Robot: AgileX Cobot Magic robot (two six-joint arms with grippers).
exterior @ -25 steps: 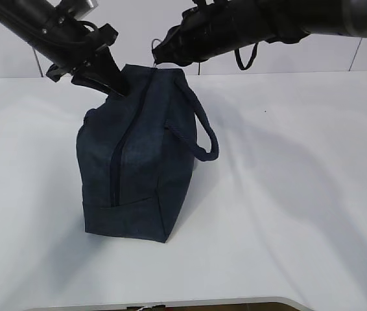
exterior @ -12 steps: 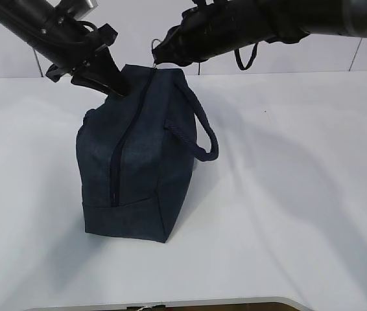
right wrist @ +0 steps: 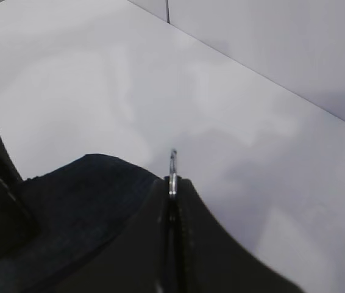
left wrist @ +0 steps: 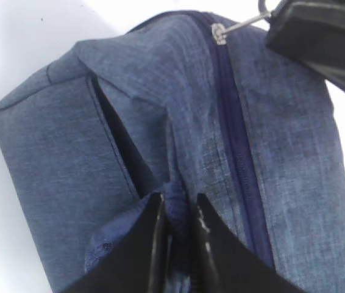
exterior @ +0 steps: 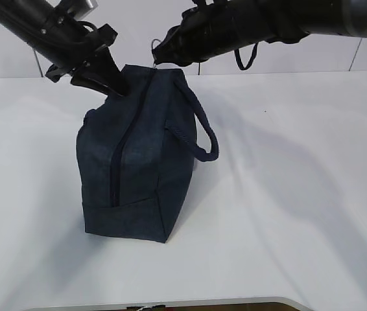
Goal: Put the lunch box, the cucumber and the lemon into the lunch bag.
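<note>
While the lunch bag [exterior: 135, 155] stands upright on the white surface [exterior: 287, 194], its top zipper [left wrist: 236, 146] runs shut along its whole visible length, a darker navy line down the denim-blue fabric. One rope handle [exterior: 200, 133] loops out from the bag's right side and hangs free. At the far end of the zipper the metal ring pull [left wrist: 245, 21] sticks up from the slider [left wrist: 219, 32].

The right gripper [exterior: 157, 55] reaches in from the upper right, its jaws pressed together on that ring pull; in the right wrist view the thin ring [right wrist: 172, 171] pokes out from between the two closed black fingers. The left gripper [exterior: 109, 81] comes in from the upper left, and its jaws stand narrowly apart, pinching a fold of the bag's fabric [left wrist: 175, 201] near the top edge beside the zipper. A flat side pocket seam [left wrist: 114, 146] shows on the panel left of that pinch.
</note>
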